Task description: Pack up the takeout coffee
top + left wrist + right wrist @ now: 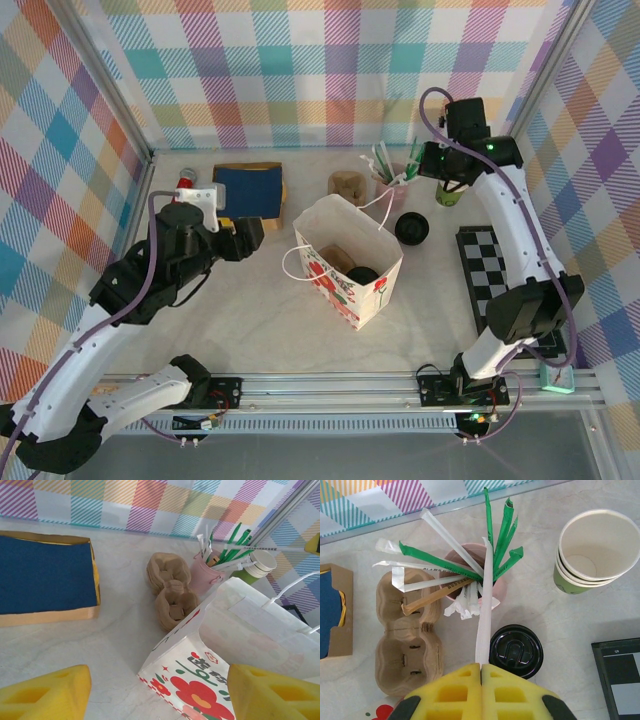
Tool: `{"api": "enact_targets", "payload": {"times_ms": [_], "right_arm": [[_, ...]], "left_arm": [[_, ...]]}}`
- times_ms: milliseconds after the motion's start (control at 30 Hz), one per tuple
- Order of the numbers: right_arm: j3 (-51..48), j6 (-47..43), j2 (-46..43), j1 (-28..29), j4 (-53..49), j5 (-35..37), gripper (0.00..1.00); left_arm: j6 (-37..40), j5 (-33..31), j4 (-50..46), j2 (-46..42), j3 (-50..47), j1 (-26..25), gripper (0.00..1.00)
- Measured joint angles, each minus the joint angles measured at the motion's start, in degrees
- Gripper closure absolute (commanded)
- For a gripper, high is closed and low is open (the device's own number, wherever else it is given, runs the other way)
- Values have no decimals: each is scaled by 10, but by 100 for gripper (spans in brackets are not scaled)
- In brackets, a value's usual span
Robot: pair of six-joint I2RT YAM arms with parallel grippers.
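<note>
Takeout coffee (pixel 516 651) shows glossy black lid; right gripper (pixel 481 667) pinches white straw (pixel 482 630).

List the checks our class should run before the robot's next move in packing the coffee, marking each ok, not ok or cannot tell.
1. The paper bag stands upright, mouth open: ok.
2. The takeout coffee stands lidded on the table, outside the bag: ok.
3. The right gripper is free to grasp: not ok, it is shut on a white wrapped straw.
4. The left gripper is open beside the bag: ok.
5. The bag has room for the cup: cannot tell; a dark round item and a brown item lie inside.
</note>
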Motion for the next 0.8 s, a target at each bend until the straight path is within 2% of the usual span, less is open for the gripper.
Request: {"api": "enact_targets", "payload": {"times_ms": [800], "right_arm": [[-28, 4, -80, 39, -14, 31, 100]], "left_arm": [[-9, 0, 21, 1, 16, 0, 28]]}}
